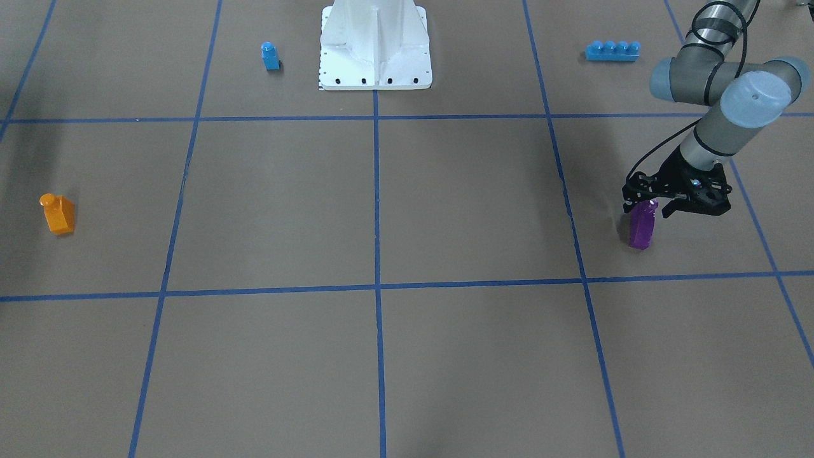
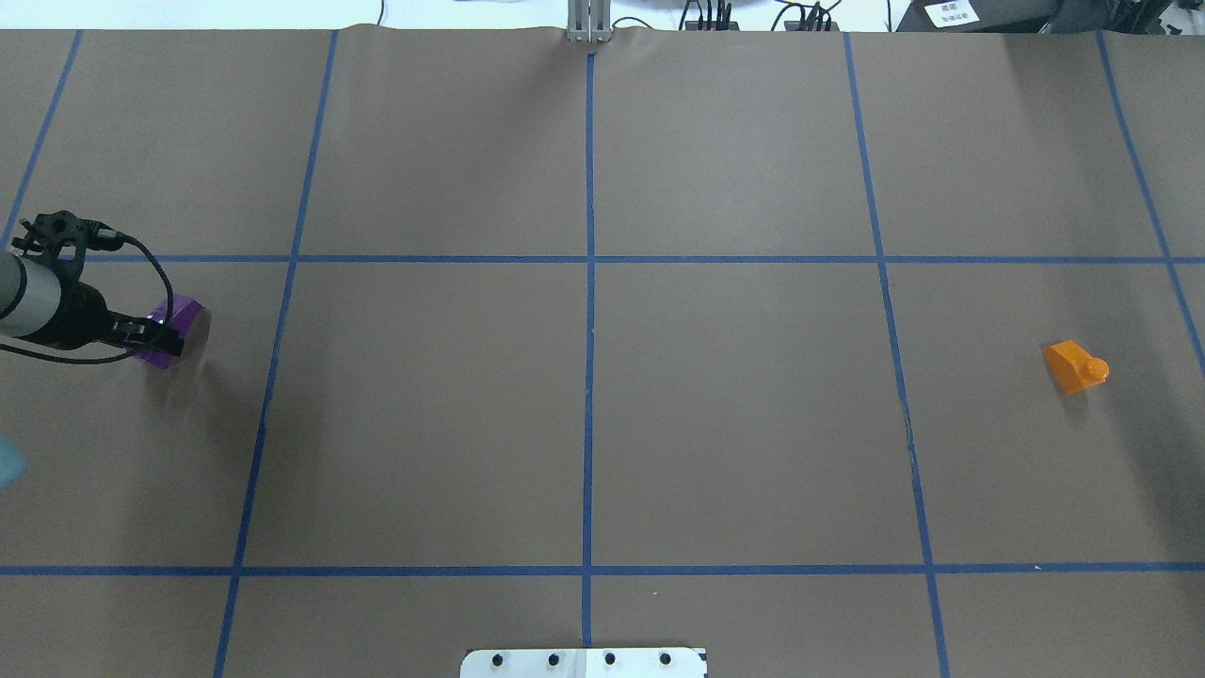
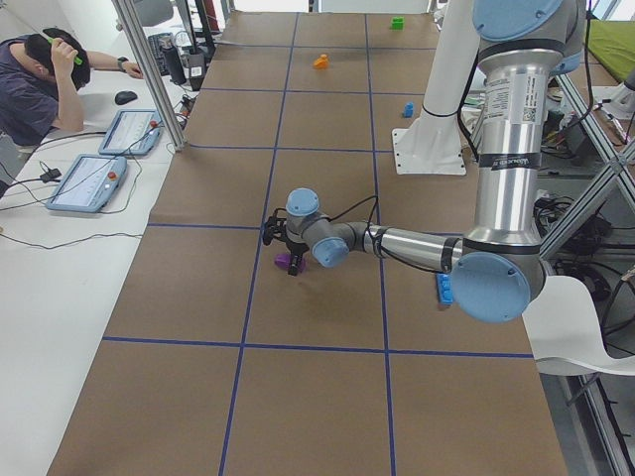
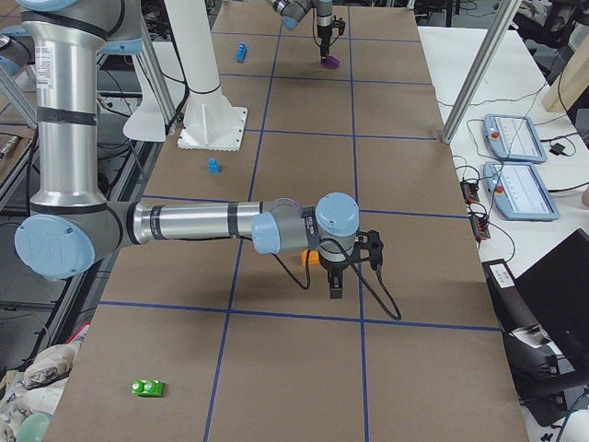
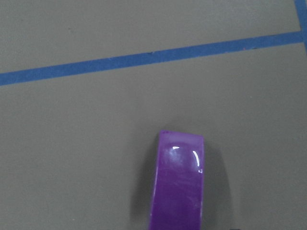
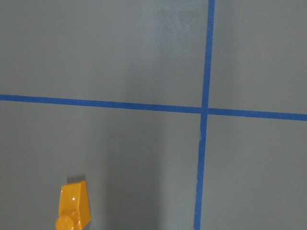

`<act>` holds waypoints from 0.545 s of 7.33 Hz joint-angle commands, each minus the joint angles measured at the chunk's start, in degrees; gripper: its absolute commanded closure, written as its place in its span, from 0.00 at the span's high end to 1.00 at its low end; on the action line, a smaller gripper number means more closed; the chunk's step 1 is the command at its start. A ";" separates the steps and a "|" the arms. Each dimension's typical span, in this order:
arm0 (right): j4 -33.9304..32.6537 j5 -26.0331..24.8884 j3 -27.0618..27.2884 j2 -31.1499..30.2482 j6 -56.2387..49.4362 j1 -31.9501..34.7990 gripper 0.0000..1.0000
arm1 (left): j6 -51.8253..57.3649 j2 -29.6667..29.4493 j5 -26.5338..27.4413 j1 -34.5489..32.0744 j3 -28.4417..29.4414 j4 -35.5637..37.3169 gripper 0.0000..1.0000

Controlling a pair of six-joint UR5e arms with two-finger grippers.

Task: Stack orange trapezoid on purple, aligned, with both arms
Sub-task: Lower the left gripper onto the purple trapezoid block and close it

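light is even and soft over the table (image 1: 445,210), falling from above. front view: a faint, fuzzy shadow just left of the purple brick (image 1: 641,228), and a dim patch near the upper left corner. left wrist camera: small white glints on the brick's glossy top. right wrist camera: a broad grey shadow band runs down the middle, tiny highlights on the orange brick (image 6: 75,207). overhead, the strip beyond the table's far edge is blown out white. side views bright, poles (image 3: 148,69) leaning toward the edges.

Glossy orange trapezoid (image 1: 58,214) stands stud-up on the desk (image 1: 470,210) at the robot's right; glossy purple (image 1: 641,226) lies on its side far left, well apart
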 commanded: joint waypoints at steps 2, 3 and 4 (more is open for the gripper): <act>0.00 0.18 0.02 0.00 0.00 -0.02 1.00 | -0.82 -0.02 -0.01 0.01 -0.35 -0.09 0.00; 0.00 0.18 0.29 0.00 0.00 -0.02 1.00 | -1.00 -0.19 -0.27 -0.16 -1.75 -0.09 0.00; 0.00 0.18 0.46 0.00 0.00 0.06 1.00 | -1.09 -0.20 -0.79 -0.16 -4.37 0.87 0.00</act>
